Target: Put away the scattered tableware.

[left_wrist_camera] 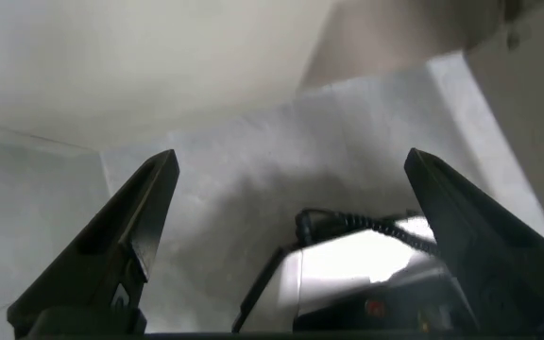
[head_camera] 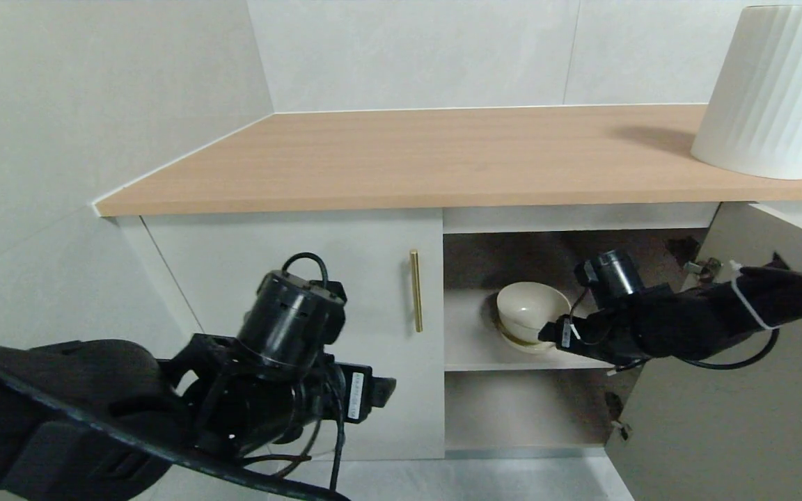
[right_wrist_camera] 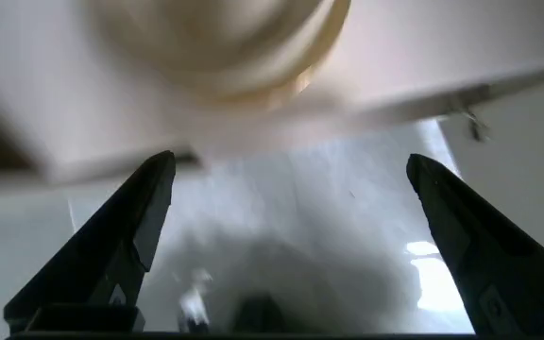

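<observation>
Head view of the cupboard under the bench [head_camera: 443, 153], with both wrist views. The task's thing in sight is a pale bowl [head_camera: 532, 309], upright on the middle shelf [head_camera: 467, 348] of the open compartment, at about 4 o'clock from the picture's centre. It appears to sit on a darker-rimmed dish [head_camera: 521, 343], though we cannot tell for certain what that dish is.

The right pincer [head_camera: 547, 332] lies at the bowl's 5 o'clock, just at the shelf's front edge. Its wrist view shows the fingers spread wide, nothing between them, and the bowl beyond their tips. We cannot tell whether a fingertip touches the rim.

The left pincer [head_camera: 380, 393] hangs at 6 o'clock, before the closed door [head_camera: 289, 278] and below its brass handle [head_camera: 415, 291], its fingers likewise apart and empty. A white ribbed vessel [head_camera: 770, 90] stands on the bench at 2 o'clock.

We judge the step in hand to be the placing of the bowl, with the bowl set down and free of the grip. The next move calls for a straight pull of the right arm out toward 4 o'clock, clear of the rim and of the open door [head_camera: 721, 417], so that the bowl is not dragged off the shelf.
</observation>
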Available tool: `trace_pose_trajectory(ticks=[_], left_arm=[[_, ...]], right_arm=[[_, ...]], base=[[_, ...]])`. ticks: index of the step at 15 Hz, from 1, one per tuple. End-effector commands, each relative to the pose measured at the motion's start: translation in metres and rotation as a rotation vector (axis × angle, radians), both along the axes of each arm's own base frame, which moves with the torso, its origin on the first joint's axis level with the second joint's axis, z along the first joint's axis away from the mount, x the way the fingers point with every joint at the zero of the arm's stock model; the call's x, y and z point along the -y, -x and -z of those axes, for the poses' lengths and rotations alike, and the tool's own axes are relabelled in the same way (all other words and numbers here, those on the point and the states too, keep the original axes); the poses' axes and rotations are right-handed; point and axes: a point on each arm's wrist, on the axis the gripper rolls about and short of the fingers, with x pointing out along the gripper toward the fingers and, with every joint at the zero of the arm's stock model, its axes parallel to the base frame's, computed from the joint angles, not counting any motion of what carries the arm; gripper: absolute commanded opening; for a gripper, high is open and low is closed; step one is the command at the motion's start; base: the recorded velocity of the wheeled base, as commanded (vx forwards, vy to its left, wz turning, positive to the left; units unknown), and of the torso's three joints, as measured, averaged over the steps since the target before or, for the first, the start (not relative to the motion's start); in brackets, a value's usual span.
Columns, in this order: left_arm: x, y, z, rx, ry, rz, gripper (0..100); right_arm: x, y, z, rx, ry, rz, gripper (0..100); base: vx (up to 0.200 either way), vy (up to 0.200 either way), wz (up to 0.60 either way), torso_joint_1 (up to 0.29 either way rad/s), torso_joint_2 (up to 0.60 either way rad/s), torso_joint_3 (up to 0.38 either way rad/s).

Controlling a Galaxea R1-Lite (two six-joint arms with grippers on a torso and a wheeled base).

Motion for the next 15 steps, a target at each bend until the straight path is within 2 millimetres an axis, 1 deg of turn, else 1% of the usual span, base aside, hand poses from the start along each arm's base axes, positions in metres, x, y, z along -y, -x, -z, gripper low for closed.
trace_pose_trajectory(ticks=[1,2,4,6,7,8,9,11,13,15], left_arm=[[-0.038,0.011,-0.029,0.084,0.060,-0.086,100],[-0.048,0.018,-0.032,0.095,0.068,-0.100,100],[-0.060,0.035,-0.035,0.111,0.086,-0.101,100],[-0.067,0.047,-0.039,0.128,0.104,-0.095,100],[-0.069,0.050,-0.041,0.138,0.110,-0.097,100],[-0.071,0.053,-0.043,0.148,0.117,-0.099,100],[-0.072,0.054,-0.044,0.152,0.118,-0.098,100],[-0.075,0.058,-0.043,0.156,0.109,-0.089,100],[-0.075,0.059,-0.038,0.140,0.096,-0.087,100],[-0.073,0.057,-0.037,0.137,0.094,-0.084,100]], right_arm=[[0.015,0.081,-0.061,0.074,0.030,-0.158,100],[0.016,0.103,-0.075,0.094,0.019,-0.198,100],[0.022,0.140,-0.098,0.095,0.009,-0.254,100],[0.030,0.161,-0.114,0.107,0.003,-0.267,100],[0.033,0.169,-0.118,0.112,0.001,-0.272,100],[0.036,0.176,-0.120,0.110,0.001,-0.281,100],[0.037,0.179,-0.120,0.102,0.003,-0.285,100],[0.032,0.190,-0.120,0.097,0.003,-0.336,100],[0.029,0.190,-0.116,0.083,0.010,-0.343,100],[0.029,0.189,-0.113,0.073,0.020,-0.343,100]], base=[[0.000,0.000,0.00,0.000,0.00,0.000],[0.000,0.000,0.00,0.000,0.00,0.000],[0.000,0.000,0.00,0.000,0.00,0.000],[0.000,0.000,0.00,0.000,0.00,0.000],[0.000,0.000,0.00,0.000,0.00,0.000],[0.000,0.000,0.00,0.000,0.00,0.000],[0.000,0.000,0.00,0.000,0.00,0.000],[0.000,0.000,0.00,0.000,0.00,0.000],[0.000,0.000,0.00,0.000,0.00,0.000],[0.000,0.000,0.00,0.000,0.00,0.000]])
